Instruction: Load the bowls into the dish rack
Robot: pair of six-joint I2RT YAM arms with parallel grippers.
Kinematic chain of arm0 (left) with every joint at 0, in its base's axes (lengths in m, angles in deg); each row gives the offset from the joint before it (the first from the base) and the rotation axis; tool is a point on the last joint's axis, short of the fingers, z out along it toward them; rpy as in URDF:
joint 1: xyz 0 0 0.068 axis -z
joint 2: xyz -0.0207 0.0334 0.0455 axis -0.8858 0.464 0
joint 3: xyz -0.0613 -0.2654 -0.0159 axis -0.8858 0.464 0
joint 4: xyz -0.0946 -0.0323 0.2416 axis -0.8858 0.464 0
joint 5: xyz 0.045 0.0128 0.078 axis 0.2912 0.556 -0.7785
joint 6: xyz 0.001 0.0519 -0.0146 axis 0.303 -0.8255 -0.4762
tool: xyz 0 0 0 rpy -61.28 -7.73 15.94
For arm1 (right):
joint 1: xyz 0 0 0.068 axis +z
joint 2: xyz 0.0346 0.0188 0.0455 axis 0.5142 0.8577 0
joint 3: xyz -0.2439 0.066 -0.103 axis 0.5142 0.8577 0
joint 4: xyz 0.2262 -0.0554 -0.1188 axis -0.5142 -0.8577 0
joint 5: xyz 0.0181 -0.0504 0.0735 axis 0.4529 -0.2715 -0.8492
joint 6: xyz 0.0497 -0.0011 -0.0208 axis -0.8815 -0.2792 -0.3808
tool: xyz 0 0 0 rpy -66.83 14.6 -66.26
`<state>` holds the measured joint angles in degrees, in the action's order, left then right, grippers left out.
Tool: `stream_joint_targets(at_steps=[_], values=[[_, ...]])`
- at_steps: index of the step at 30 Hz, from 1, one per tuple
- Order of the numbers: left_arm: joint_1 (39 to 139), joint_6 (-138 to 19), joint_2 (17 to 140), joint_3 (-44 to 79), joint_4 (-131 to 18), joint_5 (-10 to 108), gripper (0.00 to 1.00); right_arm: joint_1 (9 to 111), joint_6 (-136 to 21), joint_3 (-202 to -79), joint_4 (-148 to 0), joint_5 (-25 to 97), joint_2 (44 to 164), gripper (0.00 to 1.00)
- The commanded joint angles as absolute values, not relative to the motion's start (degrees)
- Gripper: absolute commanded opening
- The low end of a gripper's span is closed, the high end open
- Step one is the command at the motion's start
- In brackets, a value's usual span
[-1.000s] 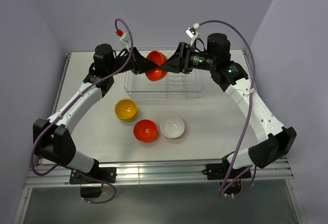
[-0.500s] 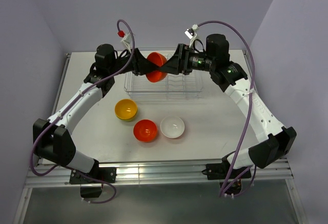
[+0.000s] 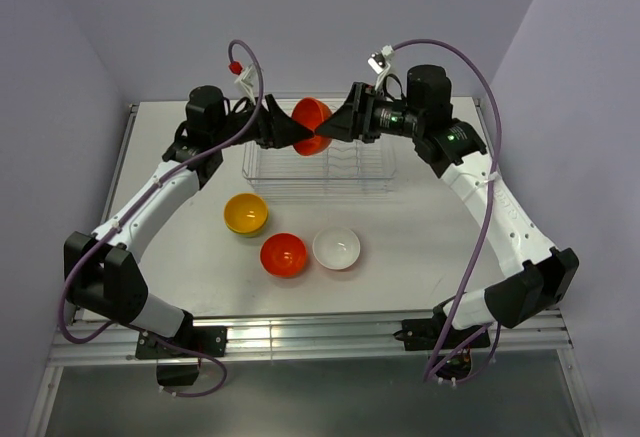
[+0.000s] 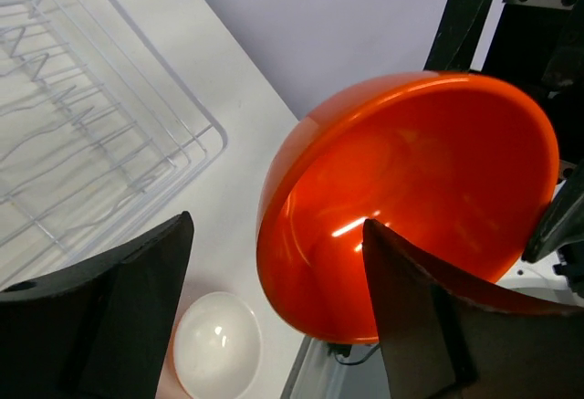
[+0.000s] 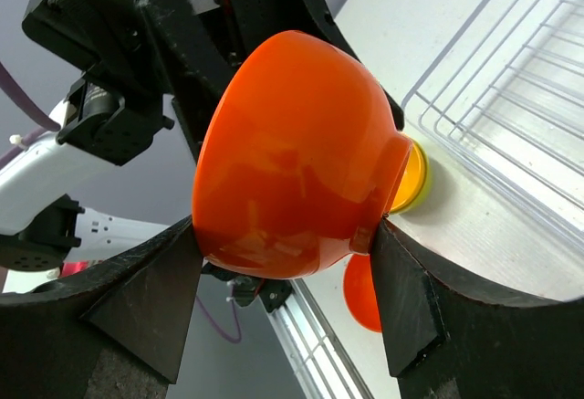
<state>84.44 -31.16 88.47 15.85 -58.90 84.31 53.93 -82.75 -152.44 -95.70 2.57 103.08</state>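
Observation:
A glossy red-orange bowl [image 3: 311, 115] hangs tilted above the back left part of the clear dish rack [image 3: 350, 172]. My right gripper [image 3: 326, 135] is shut on it, one finger on each side of its outer wall [image 5: 292, 162]. My left gripper [image 3: 293, 135] is open at the bowl's rim: one finger reaches inside the bowl [image 4: 411, 189], the other stands well off its outer wall. In the wrist views the left gripper [image 4: 276, 225] and right gripper [image 5: 285, 227] face each other across the bowl. No bowl shows in the rack [image 4: 82, 125].
Three bowls sit mouth-up on the table in front of the rack: a yellow one [image 3: 245, 213], a red-orange one [image 3: 283, 254] and a white one [image 3: 336, 248]. The rack's ribs [image 5: 511, 116] lie below both grippers. Purple walls close the table's back and sides.
My left gripper's jaws have opened and let go of the bowl's rim. The bowl, held by the right gripper, has shifted a little right.

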Motion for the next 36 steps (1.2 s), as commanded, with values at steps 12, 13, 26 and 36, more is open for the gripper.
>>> stream_joint_targets(at_steps=[12, 13, 26, 36], values=[[79.0, -34.9, 85.7, 10.4, -51.3, 79.2, 1.0, 49.8, -77.5, -155.7, -98.2, 10.5, 103.1, 0.0], [77.8, -35.0, 85.6, 10.3, -50.6, 79.1, 1.0, 49.6, -75.5, -155.7, -99.0, 12.1, 103.1, 0.0], [74.8, -45.5, 82.1, 9.8, -40.4, 70.8, 0.99, 49.0, -62.6, -164.3, -105.7, 38.4, 118.3, 0.0], [74.8, -49.1, 80.4, 11.0, -37.6, 69.0, 0.99, 48.8, -59.8, -171.4, -108.9, 43.8, 128.0, 0.0]])
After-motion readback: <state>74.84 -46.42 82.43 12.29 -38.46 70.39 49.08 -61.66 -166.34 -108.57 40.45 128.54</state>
